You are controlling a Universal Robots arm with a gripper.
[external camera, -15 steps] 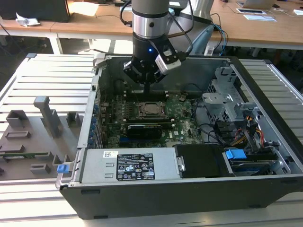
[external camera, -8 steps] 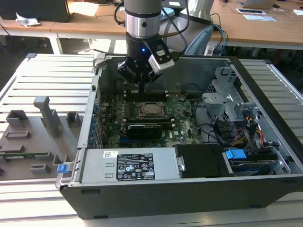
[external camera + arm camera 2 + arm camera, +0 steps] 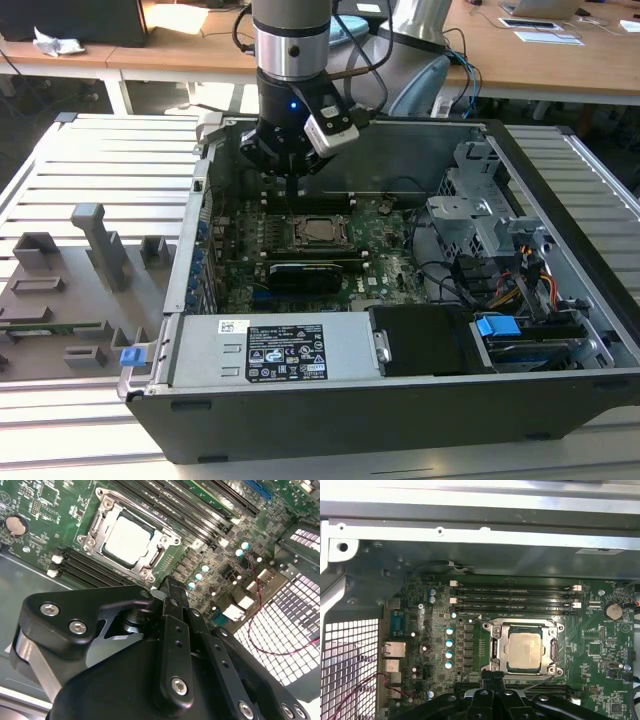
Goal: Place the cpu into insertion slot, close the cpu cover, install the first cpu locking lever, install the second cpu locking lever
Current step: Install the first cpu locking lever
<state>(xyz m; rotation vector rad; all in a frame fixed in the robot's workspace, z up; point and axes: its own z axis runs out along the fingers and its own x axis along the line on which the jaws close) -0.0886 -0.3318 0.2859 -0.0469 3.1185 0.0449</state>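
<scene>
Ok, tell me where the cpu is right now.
In the first wrist view the cpu sits in the insertion slot on the motherboard, between two banks of memory slots, just ahead of the tool.

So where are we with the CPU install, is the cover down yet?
The cpu sits in the insertion slot, and the cpu cover looks closed over it. The gripper, fingers together, is at the socket's edge beside a thin wire lever. Whether either locking lever is latched I cannot tell.
</scene>
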